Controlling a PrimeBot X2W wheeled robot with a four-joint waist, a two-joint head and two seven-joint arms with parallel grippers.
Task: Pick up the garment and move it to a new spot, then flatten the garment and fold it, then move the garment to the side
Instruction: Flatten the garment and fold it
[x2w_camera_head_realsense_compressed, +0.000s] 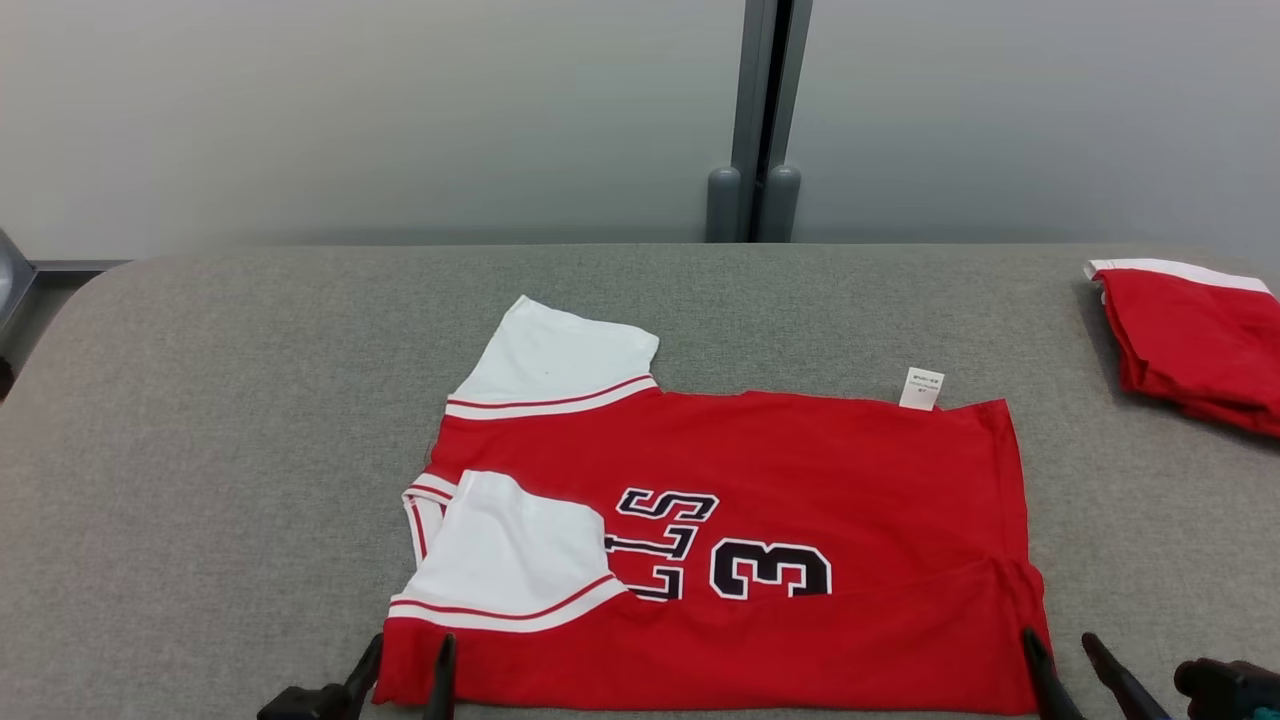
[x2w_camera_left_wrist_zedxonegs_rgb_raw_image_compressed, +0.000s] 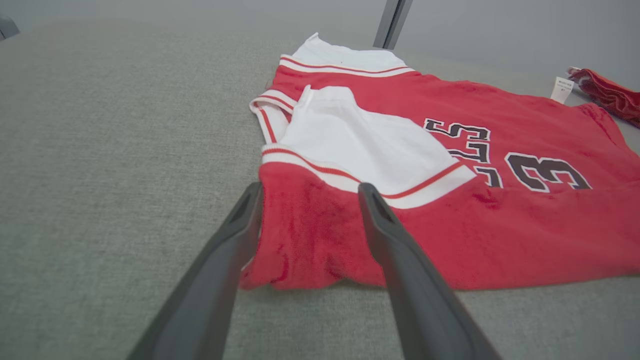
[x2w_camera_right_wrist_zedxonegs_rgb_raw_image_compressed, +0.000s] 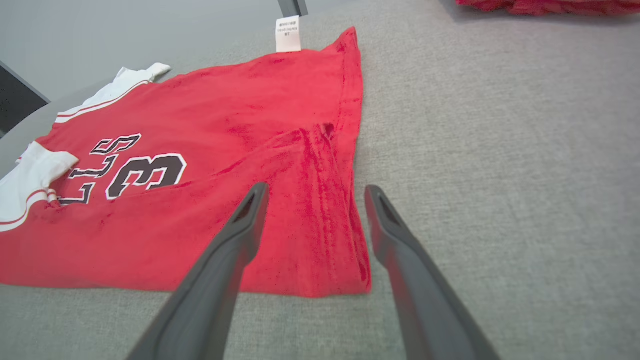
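Shirt: the red shirt (x2w_camera_head_realsense_compressed: 800, 470) lies flat across the middle of the table (x2w_camera_head_realsense_compressed: 200, 450), collar toward the table's left and hem toward its right, with its long side along the near edge.
Left gripper: my left gripper (x2w_camera_head_realsense_compressed: 410, 655) sits at the table's near edge with its fingers spread wide. They straddle the shirt's near collar-side corner and hold nothing.
Right gripper: my right gripper (x2w_camera_head_realsense_compressed: 1060, 650) is also at the near edge, wide open and empty, with its fingers either side of the near hem corner.
Why both sit there: two corners of one long edge let me lift that edge evenly, so the cloth stays straight.
Near sleeve: the white near sleeve (x2w_camera_head_realsense_compressed: 500, 550) lies turned in over the shirt's front, inside the outline.
Far sleeve: the far sleeve (x2w_camera_head_realsense_compressed: 555, 360) pokes out toward the table's back edge.
Tag: a white tag (x2w_camera_head_realsense_compressed: 921, 389) sticks out of the far side seam.
Other cloth: a second red garment (x2w_camera_head_realsense_compressed: 1190, 340) sits at the table's far right, well apart.
Step, as I judge it: I am folding, and the far side is not yet folded in.
Risk: the hem corner is puckered and could bunch in a pinch.
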